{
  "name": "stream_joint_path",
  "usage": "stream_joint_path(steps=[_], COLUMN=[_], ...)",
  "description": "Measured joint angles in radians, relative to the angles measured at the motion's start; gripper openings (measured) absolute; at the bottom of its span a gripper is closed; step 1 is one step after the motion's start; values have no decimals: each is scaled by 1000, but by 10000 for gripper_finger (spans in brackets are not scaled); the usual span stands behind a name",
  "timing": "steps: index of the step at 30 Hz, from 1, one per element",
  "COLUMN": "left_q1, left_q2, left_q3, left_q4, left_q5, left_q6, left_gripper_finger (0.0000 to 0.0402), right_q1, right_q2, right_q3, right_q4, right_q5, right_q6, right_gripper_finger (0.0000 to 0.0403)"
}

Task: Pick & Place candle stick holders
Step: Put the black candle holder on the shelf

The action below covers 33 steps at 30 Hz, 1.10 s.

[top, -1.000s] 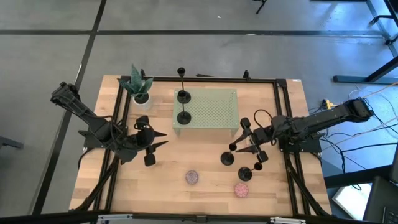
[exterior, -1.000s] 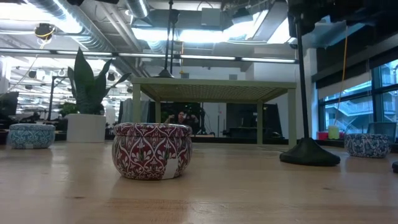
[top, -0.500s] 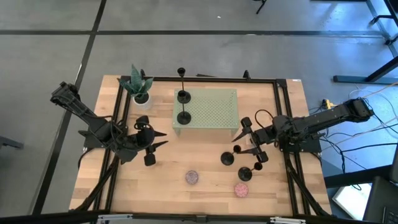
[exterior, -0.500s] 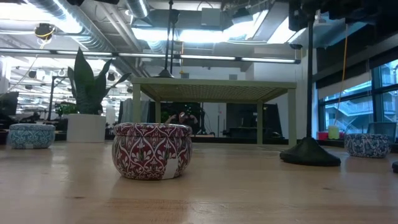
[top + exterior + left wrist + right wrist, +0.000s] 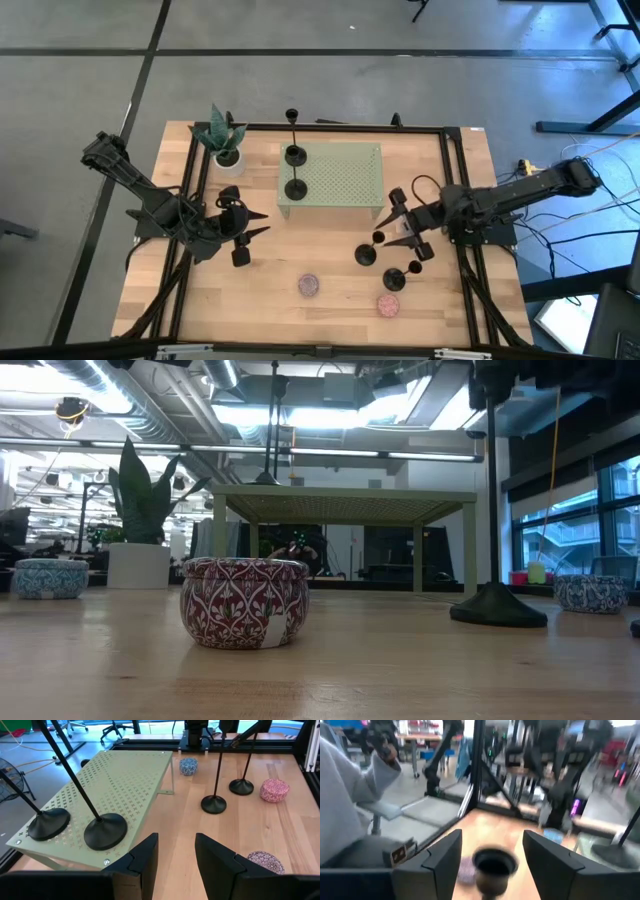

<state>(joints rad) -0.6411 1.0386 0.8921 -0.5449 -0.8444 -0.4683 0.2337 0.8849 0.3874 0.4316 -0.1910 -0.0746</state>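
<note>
the left end effector (image 5: 252, 224) is waiting over the left part of the wooden worktop (image 5: 330, 262), its fingers (image 5: 145, 857) spread and holding nothing, pointed toward the pale green perforated stand (image 5: 340, 176). two candle stick holders (image 5: 295, 189) are already standing on that stand's left edge, one just behind the other, near the potted plant (image 5: 222, 138).

further right, a third candle stick holder (image 5: 366, 253) is resting with its base on the worktop in front of the stand, and the right end effector (image 5: 398, 225) is closing in around its cup top (image 5: 493, 863). the right wrist view is showing that cup sitting between the two spread fingers (image 5: 442, 857), with a gap on each side, so nothing is pinched yet. a fourth candle stick holder (image 5: 395, 279) is standing just beside it, near the pink puck (image 5: 388, 305).

to do this grasp well, the fingers are probably needing to drop a little and close on the stem just under the cup, centred, so the tall piece is not tipping. lifting straight up before swinging matters, since the neighbouring holder is standing close enough to be knocked.
</note>
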Motion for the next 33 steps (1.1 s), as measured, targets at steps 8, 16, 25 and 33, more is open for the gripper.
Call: stream_joint_path(steps=[8, 16, 25, 33], left_q1=[0, 0, 0, 0], left_q2=[0, 0, 0, 0], left_q3=[0, 0, 0, 0], left_q4=[2, 2, 2, 2], left_q5=[0, 0, -2, -2], left_q6=[0, 2, 7, 36], left_gripper_finger=[125, 125, 125, 125], right_q1=[-11, -15, -15, -36], right_q2=[38, 38, 75, 107], right_q3=[0, 0, 1, 2], right_q4=[2, -13, -18, -2], right_q5=[75, 7, 9, 14], right_q6=[-19, 14, -8, -11], right_gripper_finger=[237, 239, 210, 160])
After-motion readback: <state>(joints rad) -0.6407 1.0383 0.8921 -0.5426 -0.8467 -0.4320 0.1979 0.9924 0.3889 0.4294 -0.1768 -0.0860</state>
